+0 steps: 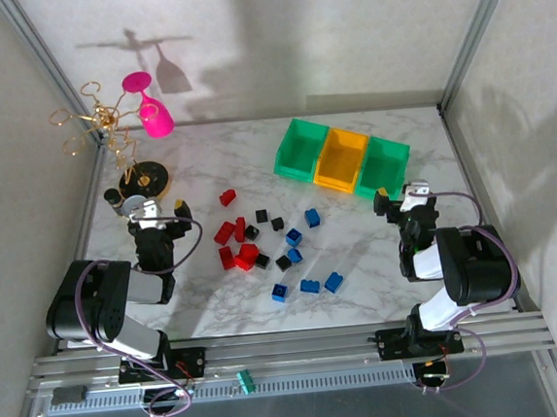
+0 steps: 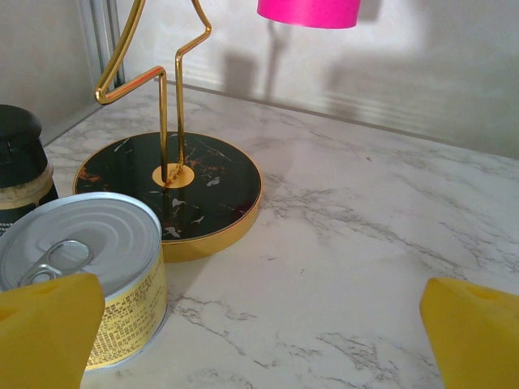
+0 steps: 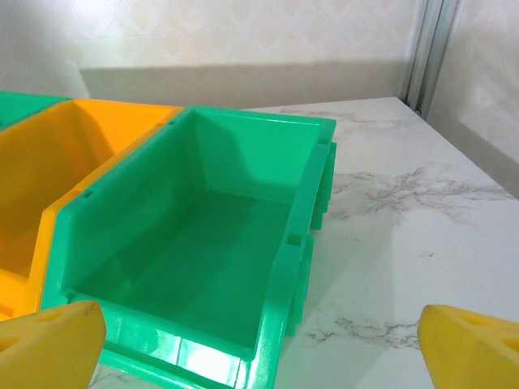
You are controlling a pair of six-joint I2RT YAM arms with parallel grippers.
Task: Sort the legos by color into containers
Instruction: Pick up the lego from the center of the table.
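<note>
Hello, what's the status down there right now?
Left gripper open, empty, tin close in front. Right gripper open, empty, facing the bins. Bricks loose mid-table; bins look empty.

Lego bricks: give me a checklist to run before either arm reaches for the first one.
1. Left gripper open and empty: ok.
2. Right gripper open and empty: ok.
3. Right-hand green plastic bin empty: ok.
4. Small red, black and blue plastic bricks loose on white marble table: ok.
5. Red bricks loosely spread, one easy to single out: ok.
6. Left gripper's clearance from round silver tin: cannot tell.
</note>
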